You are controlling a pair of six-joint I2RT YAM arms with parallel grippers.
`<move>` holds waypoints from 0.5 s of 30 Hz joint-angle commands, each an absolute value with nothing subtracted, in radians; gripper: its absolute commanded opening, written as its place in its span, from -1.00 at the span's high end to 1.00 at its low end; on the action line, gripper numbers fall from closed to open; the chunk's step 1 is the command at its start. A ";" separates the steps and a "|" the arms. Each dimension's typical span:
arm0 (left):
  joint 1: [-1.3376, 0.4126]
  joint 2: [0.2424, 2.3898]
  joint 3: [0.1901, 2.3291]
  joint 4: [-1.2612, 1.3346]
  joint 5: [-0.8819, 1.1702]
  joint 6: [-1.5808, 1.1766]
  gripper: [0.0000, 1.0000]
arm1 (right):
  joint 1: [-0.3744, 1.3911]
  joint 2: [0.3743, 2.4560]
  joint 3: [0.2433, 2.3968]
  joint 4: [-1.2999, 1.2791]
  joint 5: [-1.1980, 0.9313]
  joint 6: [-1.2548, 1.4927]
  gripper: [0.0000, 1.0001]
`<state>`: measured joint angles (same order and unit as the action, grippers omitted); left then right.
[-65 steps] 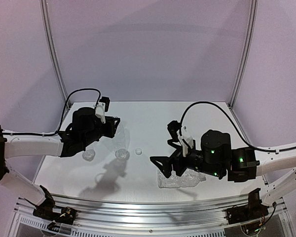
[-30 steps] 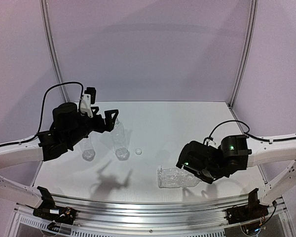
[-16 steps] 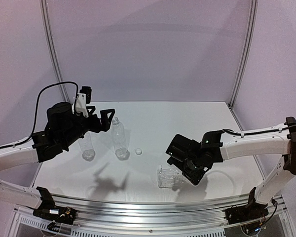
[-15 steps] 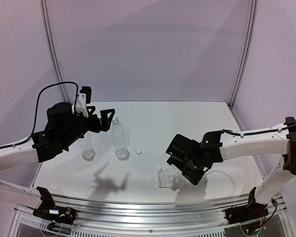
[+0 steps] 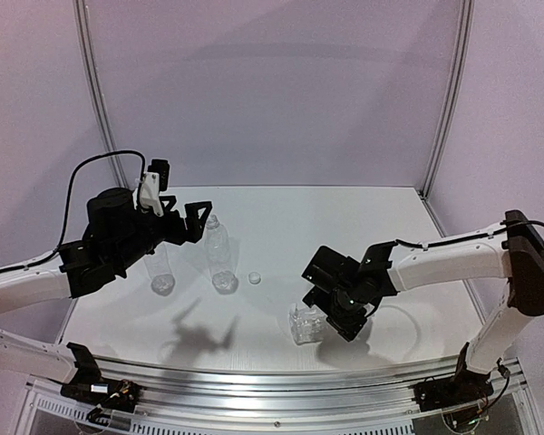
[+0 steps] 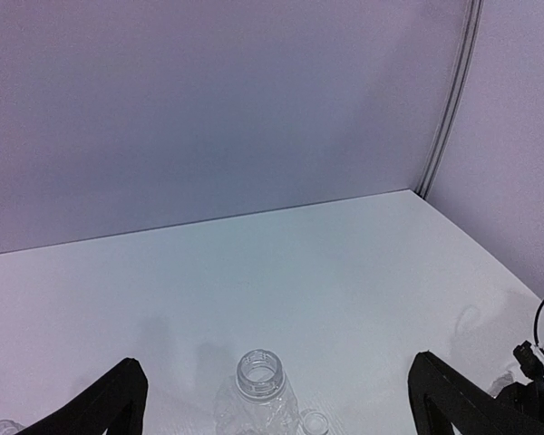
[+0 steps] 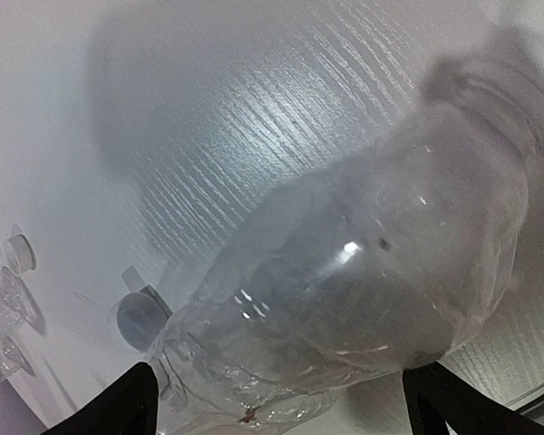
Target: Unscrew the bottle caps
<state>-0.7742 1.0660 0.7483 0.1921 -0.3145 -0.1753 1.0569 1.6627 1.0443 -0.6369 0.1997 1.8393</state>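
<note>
three bare, clear, crinkled plastic bottles are on the white tabletop (image 5: 281, 217), each see-through and looking empty. the lying bottle (image 7: 344, 290) is on its side at 5 o'clock of the tabletop, near the front edge. the right end effector (image 7: 279, 369) is down over it, its fingers (image 7: 118, 403) spread wide to either side of the body; whether the pads touch the plastic cannot be told. a small grey round thing (image 7: 138, 319) shows by that bottle's end, too blurred to say whether it is a cap. the middle bottle (image 5: 219, 258) stands upright at 9 o'clock of the tabletop's centre, its neck open and uncapped in the left wrist view. the left bottle (image 5: 160, 269) stands upright at its 9 o'clock, its top hidden behind the left arm (image 5: 118, 240). a loose cap (image 5: 254, 277), whitish and round, lies on the tabletop just at 3 o'clock of the middle bottle. the left end effector (image 6: 276, 359) hangs raised above the two upright bottles, spread wide and holding nothing.
</note>
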 commanded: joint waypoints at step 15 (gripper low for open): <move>-0.779 1.054 0.743 0.172 -0.307 -0.170 -0.98 | 1.007 1.756 1.051 -0.622 0.226 1.689 -0.79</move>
<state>-0.7742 1.0645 0.7483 0.1898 -0.3141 -0.1753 1.0241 1.7096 1.0599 -0.6147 0.2142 1.7554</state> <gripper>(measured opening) 0.988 0.900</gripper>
